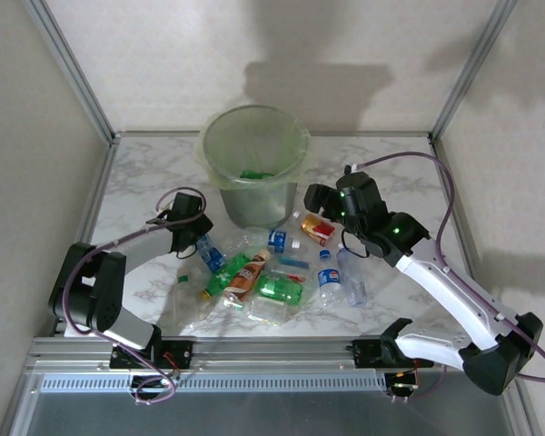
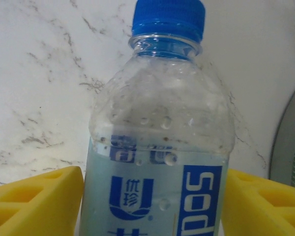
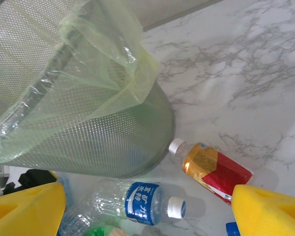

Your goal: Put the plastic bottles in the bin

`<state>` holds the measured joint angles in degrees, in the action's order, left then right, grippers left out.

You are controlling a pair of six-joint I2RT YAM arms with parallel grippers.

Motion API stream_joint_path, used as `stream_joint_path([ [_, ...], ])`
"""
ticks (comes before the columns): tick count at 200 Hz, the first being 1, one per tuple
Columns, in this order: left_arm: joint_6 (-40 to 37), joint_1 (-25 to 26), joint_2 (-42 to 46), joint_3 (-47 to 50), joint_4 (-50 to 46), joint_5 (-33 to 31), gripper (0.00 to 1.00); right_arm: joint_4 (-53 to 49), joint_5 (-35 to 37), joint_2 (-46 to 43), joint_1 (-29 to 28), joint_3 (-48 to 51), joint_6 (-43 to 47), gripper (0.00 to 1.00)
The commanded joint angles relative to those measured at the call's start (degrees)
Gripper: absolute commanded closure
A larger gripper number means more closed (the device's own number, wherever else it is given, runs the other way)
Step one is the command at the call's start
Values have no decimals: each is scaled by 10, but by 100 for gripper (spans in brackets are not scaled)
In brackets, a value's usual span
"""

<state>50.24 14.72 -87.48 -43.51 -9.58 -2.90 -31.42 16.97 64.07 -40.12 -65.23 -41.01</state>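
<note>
Well, the blue-capped water bottle (image 2: 160, 123) lies lengthwise between the left gripper's (image 2: 153, 196) yellow pads (image 2: 34, 196), cap pointing away toward frame top; clamped or merely flanked, I cannot tell. Overhead, the bin (image 1: 254, 204) stands just up-right of that gripper.

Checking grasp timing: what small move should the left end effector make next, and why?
Probably close firmly on the blue-capped bottle: it sits centred between the yellow fingers of the left end effector, but a firm grip isn't evident yet.
</note>
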Motion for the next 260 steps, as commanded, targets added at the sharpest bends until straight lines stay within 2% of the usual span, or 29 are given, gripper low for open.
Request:
stream_joint_path([
  [1,-8,-6,-8,-18,-1,-5,33,-14,25,-10,0,7,-13,12],
  [14,-9,-6,-7,-18,-4,-9,35,-14,26,-11,15,9,-15,12],
  [88,-19,-7,17,-18,-29,-35,42,-21,35,-17,18,9,-18,12],
  [152,-40,-7,111,-55,-101,-114,46,-30,51,-30,27,11,-22,12],
  [211,-99,-7,173,-255,-217,-185,48,-46,61,-44,48,19,-34,12],
  [240,-135,1,162,-388,-260,-178,49,-44,55,-53,58,29,-39,12],
  [260,-148,25,134,-475,-275,-162,49,-43,51,-56,65,31,-40,12],
])
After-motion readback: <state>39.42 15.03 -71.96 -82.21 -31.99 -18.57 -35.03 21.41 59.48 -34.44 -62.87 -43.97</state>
